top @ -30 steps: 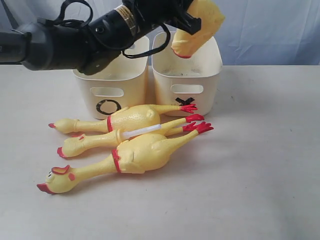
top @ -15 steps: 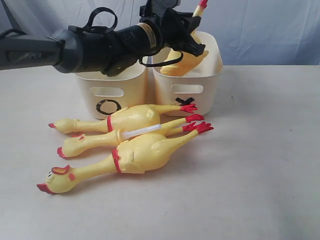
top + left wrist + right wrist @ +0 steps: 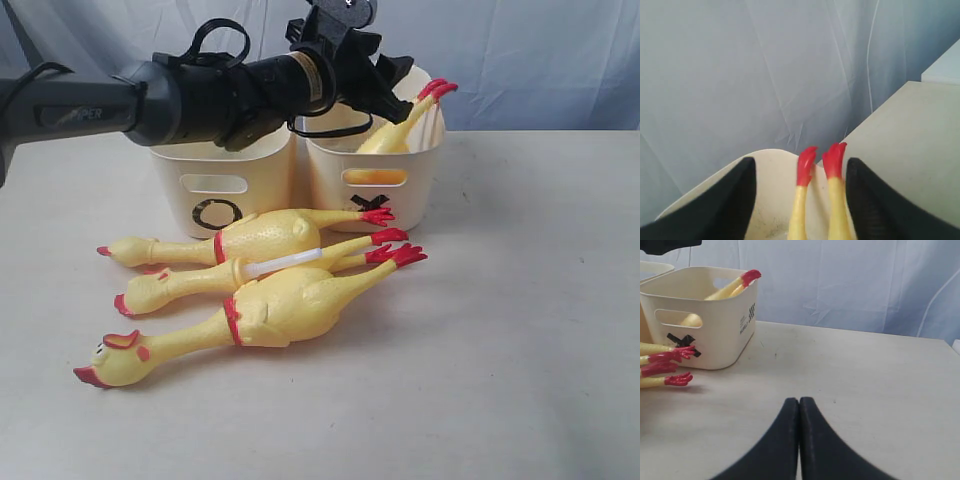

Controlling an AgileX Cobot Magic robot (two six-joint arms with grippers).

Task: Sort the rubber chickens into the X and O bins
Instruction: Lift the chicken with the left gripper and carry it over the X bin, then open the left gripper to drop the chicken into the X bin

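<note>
One rubber chicken [image 3: 405, 125] lies in the X bin [image 3: 330, 190], its red feet poking over the far right rim. My left gripper [image 3: 388, 78] hovers over that bin, open. In the left wrist view the chicken's two legs [image 3: 799, 210] run between the fingers [image 3: 730, 200] without being touched. The O bin [image 3: 180, 190] stands just to the left. Three more chickens lie in front of the bins: one [image 3: 265, 235] nearest them, a thin one [image 3: 190, 283] in the middle, the biggest [image 3: 285, 310] in front. My right gripper [image 3: 799, 401] is shut on nothing, well above the table.
A blue-grey curtain [image 3: 540, 60] hangs close behind the bins. The beige table [image 3: 520, 320] stretches to the right of the chickens. My left arm [image 3: 200, 90] spans above the O bin. In the right wrist view the X bin [image 3: 730, 330] stands off to one side.
The chicken, held above the X bin a second ago, has gone down into it and been let go. My left gripper has opened and stays just above.
</note>
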